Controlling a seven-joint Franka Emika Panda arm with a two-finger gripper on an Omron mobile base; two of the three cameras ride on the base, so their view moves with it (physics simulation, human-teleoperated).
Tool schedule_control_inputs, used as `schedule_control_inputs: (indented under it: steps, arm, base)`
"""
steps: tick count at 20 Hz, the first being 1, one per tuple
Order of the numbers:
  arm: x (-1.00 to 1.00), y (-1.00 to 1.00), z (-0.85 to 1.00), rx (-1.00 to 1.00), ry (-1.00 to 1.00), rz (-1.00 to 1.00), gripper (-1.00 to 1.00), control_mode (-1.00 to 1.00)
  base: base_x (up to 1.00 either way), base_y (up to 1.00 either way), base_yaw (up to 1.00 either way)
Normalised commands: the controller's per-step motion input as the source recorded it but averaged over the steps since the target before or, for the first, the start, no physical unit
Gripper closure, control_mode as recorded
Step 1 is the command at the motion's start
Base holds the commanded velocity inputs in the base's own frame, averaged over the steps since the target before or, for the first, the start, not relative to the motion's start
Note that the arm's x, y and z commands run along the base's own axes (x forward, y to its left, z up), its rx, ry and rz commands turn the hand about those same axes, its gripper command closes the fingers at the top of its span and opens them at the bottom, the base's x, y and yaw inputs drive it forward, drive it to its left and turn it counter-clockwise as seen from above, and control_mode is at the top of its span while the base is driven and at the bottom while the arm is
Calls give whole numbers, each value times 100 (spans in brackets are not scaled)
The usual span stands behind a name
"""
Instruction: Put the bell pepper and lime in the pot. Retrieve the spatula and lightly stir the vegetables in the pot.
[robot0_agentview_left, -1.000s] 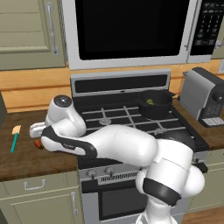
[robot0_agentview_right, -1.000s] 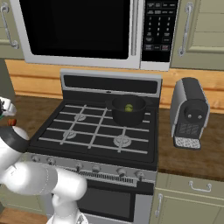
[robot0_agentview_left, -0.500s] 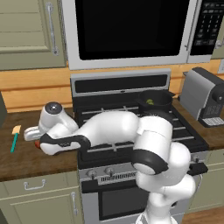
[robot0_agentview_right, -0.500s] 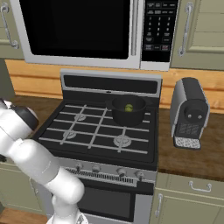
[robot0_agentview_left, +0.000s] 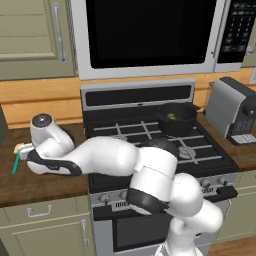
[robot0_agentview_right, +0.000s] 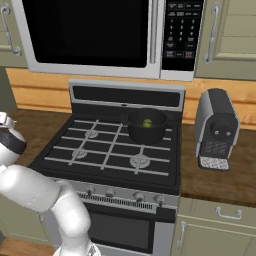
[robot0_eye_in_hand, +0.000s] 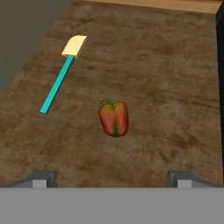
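The dark brown countertop (robot0_eye_in_hand: 166, 78) looked like rough, mottled wood with a matt finish. On it, the small red-orange bell pepper (robot0_eye_in_hand: 114, 118) had smooth, faintly glossy skin and a green stem. The slim spatula (robot0_eye_in_hand: 61, 74) showed a flat teal handle like matt plastic and a pale cream blade, equally dull. The short black pot (robot0_agentview_left: 177, 119) on the stove looked like matt dark metal, the round green lime (robot0_agentview_right: 147, 123) inside it smooth. The black stove top (robot0_agentview_right: 107, 150) carried grey metal grates.
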Motion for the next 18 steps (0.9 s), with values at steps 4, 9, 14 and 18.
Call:
schedule_control_inputs:
  steps: [4, 9, 14, 18]
  arm:
    - [21, 0, -10, 0, 1, 0, -100, -100]
    - [2, 0, -40, 0, 0, 0, -100, -100]
    - [7, 0, -39, 0, 0, 0, -100, -100]
    - [24, 0, -30, 0, 0, 0, -100, -100]
  base:
    - [0, 0, 0]
    - [0, 0, 0]
    - [0, 0, 0]
    - [0, 0, 0]
